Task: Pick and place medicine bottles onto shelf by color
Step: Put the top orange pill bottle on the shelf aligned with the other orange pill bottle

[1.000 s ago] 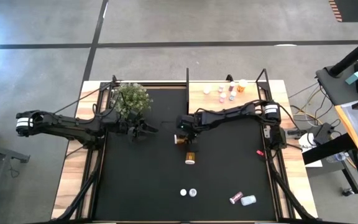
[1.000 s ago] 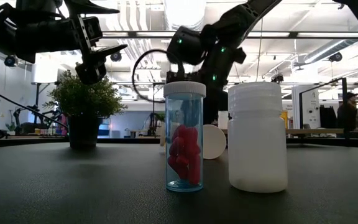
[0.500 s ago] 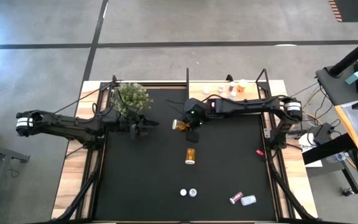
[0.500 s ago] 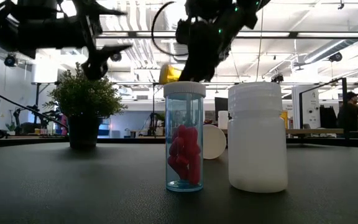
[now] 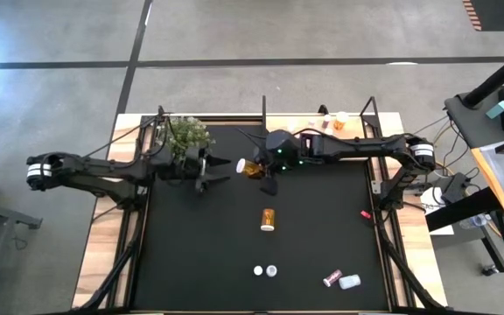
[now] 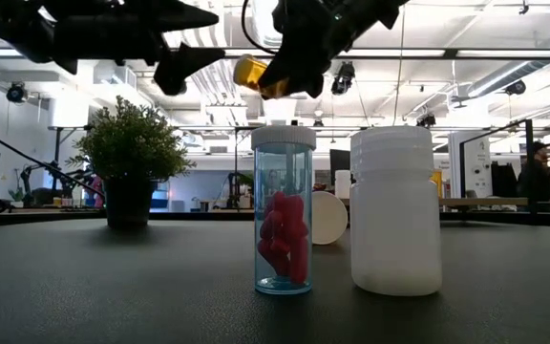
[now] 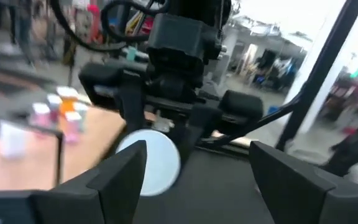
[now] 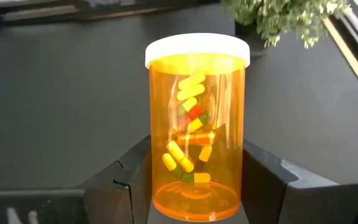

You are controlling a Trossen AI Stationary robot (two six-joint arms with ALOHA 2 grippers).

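A potted green plant (image 5: 187,136) stands at the black mat's (image 5: 199,254) far-left corner — upright.

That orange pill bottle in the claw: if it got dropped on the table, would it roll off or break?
The orange pill bottle, held in the right claw, is a smooth cylinder, so on its side it would probably roll. It looks like rigid plastic, so breaking seems unlikely. Only about ten capsules sit inside, so it is likely light and easily nudged.
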